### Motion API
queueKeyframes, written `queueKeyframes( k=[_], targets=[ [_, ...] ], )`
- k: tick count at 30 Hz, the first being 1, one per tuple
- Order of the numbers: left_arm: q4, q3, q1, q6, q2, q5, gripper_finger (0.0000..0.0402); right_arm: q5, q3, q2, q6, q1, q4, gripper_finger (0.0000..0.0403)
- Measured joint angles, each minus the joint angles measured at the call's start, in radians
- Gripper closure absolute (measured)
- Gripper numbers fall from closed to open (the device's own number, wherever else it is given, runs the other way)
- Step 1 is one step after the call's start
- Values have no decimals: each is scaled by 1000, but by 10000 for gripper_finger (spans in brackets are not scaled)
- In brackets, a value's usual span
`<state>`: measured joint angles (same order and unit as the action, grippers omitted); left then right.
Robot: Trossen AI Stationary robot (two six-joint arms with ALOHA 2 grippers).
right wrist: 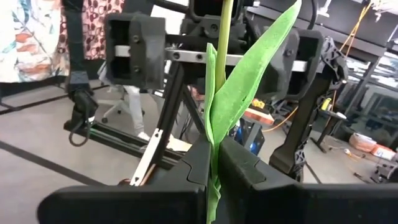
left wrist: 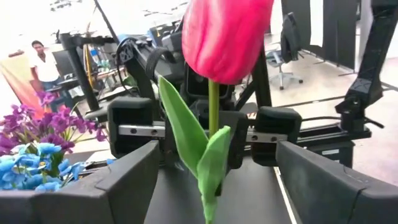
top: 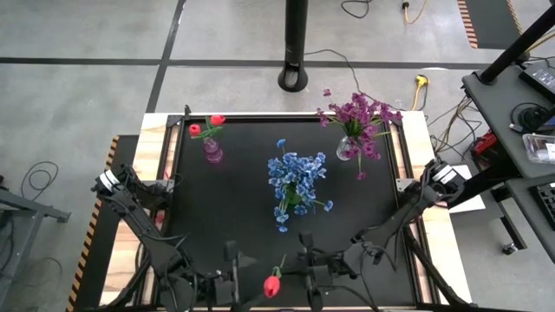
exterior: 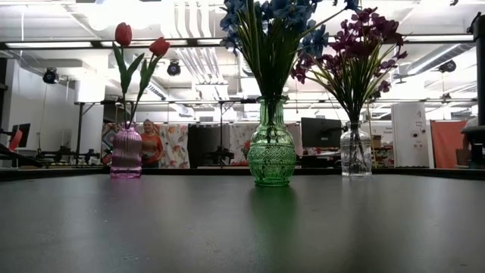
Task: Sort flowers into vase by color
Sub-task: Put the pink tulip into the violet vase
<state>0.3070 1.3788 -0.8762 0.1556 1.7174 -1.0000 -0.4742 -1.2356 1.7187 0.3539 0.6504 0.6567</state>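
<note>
A red tulip [top: 272, 284] with green leaves stands between my two grippers near the table's near edge. My right gripper [right wrist: 213, 155] is shut on it. My left gripper [left wrist: 217, 152] faces it from the left, open, with one finger on either side of the tulip's leaves [left wrist: 205, 155] and touching nothing. On the far half of the table, a pink vase [top: 212, 152] holds two red tulips [exterior: 140, 42]. A green vase [exterior: 271, 155] holds blue blooms [top: 295, 173], and a clear vase [exterior: 355, 150] holds purple sprays [top: 360, 113]. Neither gripper shows in the low view. My right gripper pinches the tulip's stem and the lower part of a leaf [right wrist: 212, 134] between its two fingers. The fingers come level from the table's right side and lie across the stem. The tulip stands roughly upright, bud [left wrist: 225, 34] on top, lifted clear of the table.
The three vases stand in a row across the far half of the black tabletop [top: 234, 217], with bare mat between them and my grippers. A dark pole base [top: 295, 78] stands beyond the far edge. A person [exterior: 149, 142] shows in the room behind.
</note>
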Motion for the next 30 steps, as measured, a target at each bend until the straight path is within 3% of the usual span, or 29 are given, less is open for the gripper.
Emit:
queueKeyframes(
  k=[12, 24, 30],
  targets=[
    [7, 0, 48, -10, 3, 22, 148, 2, -1, -2, -5, -8, -2, 385],
    [7, -1, 51, -10, 3, 23, 325, 1, -1, -2, -26, -10, 3, 381],
    [7, -1, 51, 10, 3, 23, 389, 0, -3, -6, -48, -10, 1, 318]
  ],
)
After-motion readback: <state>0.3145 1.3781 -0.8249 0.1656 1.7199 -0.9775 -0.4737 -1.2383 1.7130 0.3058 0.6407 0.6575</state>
